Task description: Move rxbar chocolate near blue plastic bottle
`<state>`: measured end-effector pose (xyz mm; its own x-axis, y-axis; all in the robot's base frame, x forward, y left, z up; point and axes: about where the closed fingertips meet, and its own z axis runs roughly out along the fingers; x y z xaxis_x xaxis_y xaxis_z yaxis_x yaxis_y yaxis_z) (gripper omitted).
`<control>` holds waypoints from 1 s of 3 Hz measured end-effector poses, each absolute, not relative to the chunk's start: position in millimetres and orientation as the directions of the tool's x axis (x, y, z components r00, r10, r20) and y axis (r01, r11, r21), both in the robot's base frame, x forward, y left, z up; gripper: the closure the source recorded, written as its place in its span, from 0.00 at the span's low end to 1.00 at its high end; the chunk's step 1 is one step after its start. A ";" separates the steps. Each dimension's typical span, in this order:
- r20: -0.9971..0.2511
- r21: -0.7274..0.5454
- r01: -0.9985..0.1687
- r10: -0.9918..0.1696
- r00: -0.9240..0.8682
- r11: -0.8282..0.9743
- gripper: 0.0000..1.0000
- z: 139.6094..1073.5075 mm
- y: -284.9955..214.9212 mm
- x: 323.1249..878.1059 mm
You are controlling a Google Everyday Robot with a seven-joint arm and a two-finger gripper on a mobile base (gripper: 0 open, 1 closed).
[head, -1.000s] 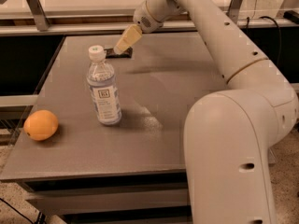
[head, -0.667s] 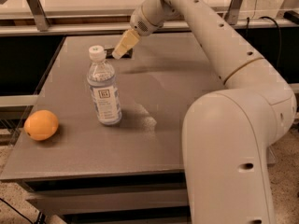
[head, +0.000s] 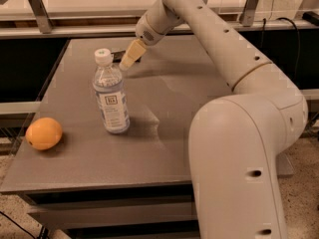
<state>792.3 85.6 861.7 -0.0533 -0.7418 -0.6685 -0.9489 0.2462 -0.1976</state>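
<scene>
The blue plastic bottle stands upright on the grey table, left of centre, with a white cap and a pale label bearing a dark square logo. My gripper is at the far side of the table, just behind and right of the bottle's cap, low over the surface. The rxbar chocolate shows only as a dark sliver at the gripper's tip; most of it is hidden by the gripper. The gripper does not hold it.
A round orange fruit lies near the table's front left corner. My large white arm fills the right side of the view. A rail and a pale counter run behind the table.
The gripper has moved a little nearer and leftward, toward the bottle's cap, with the dark bar at its tip. The bottle and the orange have not moved.
</scene>
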 end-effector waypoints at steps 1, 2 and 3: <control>-0.675 -0.176 -0.954 -0.735 -0.062 0.243 0.00 852.6 88.9 794.3; -0.677 -0.160 -0.957 -0.732 -0.073 0.243 0.17 845.0 89.5 797.1; -0.672 -0.152 -0.958 -0.736 -0.081 0.244 0.38 839.3 88.0 799.4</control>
